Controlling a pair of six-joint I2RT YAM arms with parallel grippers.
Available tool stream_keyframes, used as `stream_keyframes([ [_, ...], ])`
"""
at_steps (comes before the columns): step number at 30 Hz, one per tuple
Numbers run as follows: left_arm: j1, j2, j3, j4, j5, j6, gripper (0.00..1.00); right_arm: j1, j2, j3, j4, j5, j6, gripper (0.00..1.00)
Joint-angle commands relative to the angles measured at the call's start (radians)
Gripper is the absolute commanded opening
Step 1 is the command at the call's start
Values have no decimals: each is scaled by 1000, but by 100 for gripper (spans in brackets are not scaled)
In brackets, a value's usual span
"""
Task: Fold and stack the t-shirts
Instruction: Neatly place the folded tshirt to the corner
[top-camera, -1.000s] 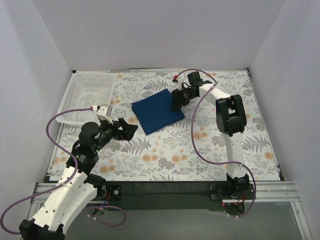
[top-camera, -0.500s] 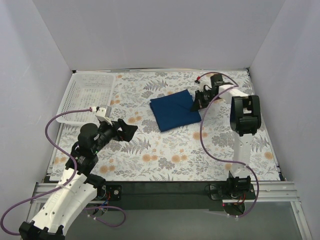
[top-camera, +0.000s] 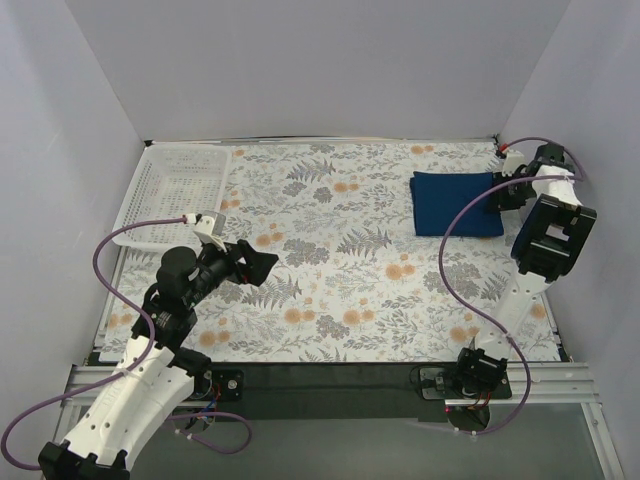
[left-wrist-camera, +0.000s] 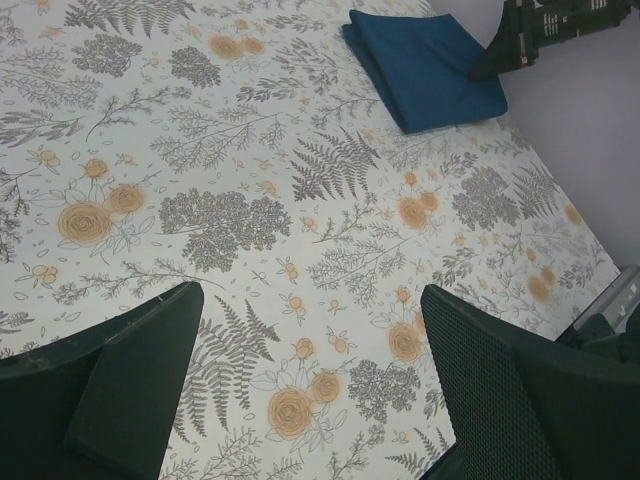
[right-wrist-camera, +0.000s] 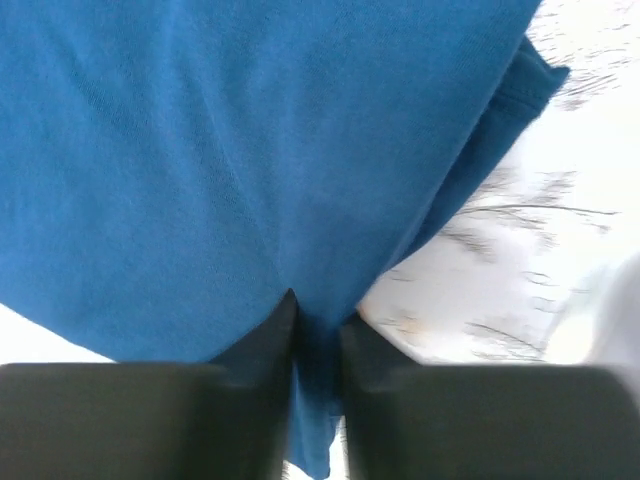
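R tool clenched on edge of folded navy t-shirt, pinch keeps my fold together | shirt lies far-right on worktop, likely my stacking spot | L tool released, parked clear

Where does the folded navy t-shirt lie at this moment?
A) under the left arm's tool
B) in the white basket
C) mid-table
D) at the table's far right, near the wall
D: the t-shirt lies at the far right of the table, one edge pinched in the right tool.
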Motion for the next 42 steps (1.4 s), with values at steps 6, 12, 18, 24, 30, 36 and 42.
stream_keyframes([
  [6, 3, 6, -8, 14, 30, 1, 83, 56, -65, 125, -75, 184, -193, 51],
  [12, 5, 17, -6, 19, 30, 4, 83, 73, -169, 119, -68, 247, -219, 54],
  [18, 3, 3, -6, 20, 24, 7, 83, 96, -257, -19, -67, 117, -211, 46],
  [24, 5, 3, -8, 20, 21, 10, 83, 125, -281, -232, 38, 59, -104, 24],
  [30, 3, 8, -12, 19, 24, 1, 84, 128, -321, -433, 201, 163, -49, 18],
  [36, 3, 32, -5, 16, 24, -2, 84, 128, -329, -481, 243, 203, -95, 18],
  [42, 3, 17, 38, -3, -28, -1, 86, 128, -599, -572, 248, 171, -161, 31],
])
